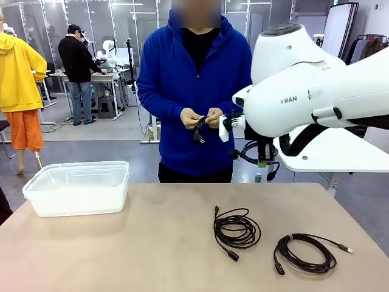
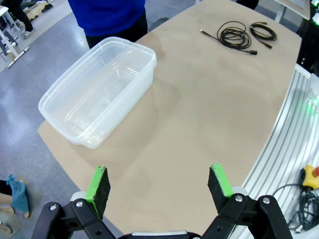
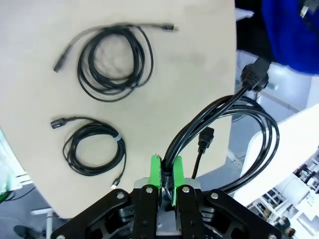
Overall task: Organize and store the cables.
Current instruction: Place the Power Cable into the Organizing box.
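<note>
My right gripper (image 3: 166, 175) is shut on a looped black cable (image 3: 239, 124) whose plug ends hang off past the table's far edge. In the front view that gripper (image 1: 262, 159) hangs above the far right of the table with the held cable (image 1: 248, 152) dangling beside it. Two coiled cables lie on the table: one (image 1: 237, 230) near the middle right and one with a silver tip (image 1: 306, 252) at the front right. The person holds a further cable (image 1: 199, 128) in both hands. My left gripper (image 2: 159, 186) is open above the table's left end.
A clear plastic container (image 1: 78, 185) stands at the table's far left; the left wrist view has the container (image 2: 99, 89) ahead of the open fingers (image 2: 99, 186). The person in a blue hoodie stands at the far edge. Bare tabletop (image 1: 152, 243) spreads between container and coils.
</note>
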`<state>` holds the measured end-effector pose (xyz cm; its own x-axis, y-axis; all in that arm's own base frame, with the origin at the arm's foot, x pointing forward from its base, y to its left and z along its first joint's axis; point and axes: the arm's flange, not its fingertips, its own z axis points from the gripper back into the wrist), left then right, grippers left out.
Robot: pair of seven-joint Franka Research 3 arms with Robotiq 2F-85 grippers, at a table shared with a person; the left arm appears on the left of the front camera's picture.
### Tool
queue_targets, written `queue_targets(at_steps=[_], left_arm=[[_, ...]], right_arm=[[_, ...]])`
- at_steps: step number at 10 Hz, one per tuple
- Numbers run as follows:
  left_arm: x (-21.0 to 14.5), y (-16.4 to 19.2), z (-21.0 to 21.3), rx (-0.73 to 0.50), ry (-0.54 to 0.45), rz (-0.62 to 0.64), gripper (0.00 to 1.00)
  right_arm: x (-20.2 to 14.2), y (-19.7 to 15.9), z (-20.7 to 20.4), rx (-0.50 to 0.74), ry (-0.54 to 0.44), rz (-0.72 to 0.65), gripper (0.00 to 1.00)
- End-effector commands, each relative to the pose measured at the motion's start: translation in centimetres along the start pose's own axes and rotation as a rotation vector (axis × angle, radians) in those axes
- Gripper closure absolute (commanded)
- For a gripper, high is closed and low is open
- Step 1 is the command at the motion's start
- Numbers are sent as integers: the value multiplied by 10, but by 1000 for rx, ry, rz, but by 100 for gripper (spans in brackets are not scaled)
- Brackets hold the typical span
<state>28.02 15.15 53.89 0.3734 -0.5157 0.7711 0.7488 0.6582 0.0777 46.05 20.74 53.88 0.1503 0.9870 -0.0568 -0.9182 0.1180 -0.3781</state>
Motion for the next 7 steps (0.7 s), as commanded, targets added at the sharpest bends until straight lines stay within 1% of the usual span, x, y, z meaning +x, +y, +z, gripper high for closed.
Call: queue_targets(at_steps=[1, 4, 7], left_arm=[[0, 0, 0, -6, -8, -13, 0], [0, 0, 0, -6, -8, -13, 0], [0, 0, 0, -6, -8, -13, 0]], right_arm=[[21, 19, 8, -43, 15, 12, 100], [70, 43, 13, -54, 18, 87, 100], [119, 55, 9, -17, -13, 169, 100]])
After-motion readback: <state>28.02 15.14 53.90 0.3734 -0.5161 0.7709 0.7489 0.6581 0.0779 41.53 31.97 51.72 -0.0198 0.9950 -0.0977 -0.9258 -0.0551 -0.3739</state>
